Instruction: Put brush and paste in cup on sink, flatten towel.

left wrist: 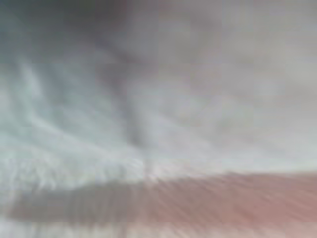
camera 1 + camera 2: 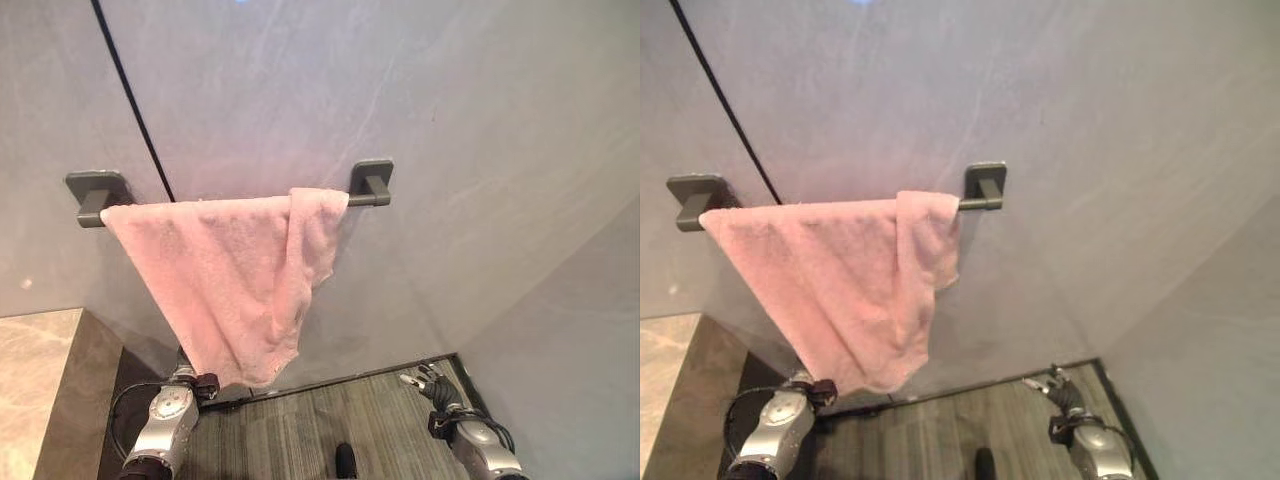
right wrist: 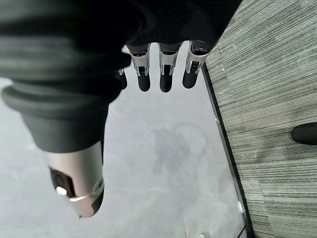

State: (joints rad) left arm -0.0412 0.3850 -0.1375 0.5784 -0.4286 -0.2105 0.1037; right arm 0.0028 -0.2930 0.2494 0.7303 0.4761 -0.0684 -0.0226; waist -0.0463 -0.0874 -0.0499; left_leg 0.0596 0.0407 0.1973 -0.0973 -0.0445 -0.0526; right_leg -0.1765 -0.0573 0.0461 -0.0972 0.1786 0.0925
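Observation:
A pink towel [image 2: 230,270] hangs over a dark grey bar [image 2: 368,199] on the grey wall. It is bunched, with a doubled fold near the bar's right end, and it droops to a point at its lower edge. My left hand [image 2: 203,384] reaches up at the towel's lower left edge, its fingers hidden behind the cloth. My right hand [image 2: 428,383] is low at the right, apart from the towel. Its fingers [image 3: 163,74] are straight and hold nothing.
A beige stone counter [image 2: 40,390] stands at the lower left. A striped grey floor [image 2: 330,420] meets the wall at a dark skirting. A second grey wall [image 2: 570,340] closes in on the right.

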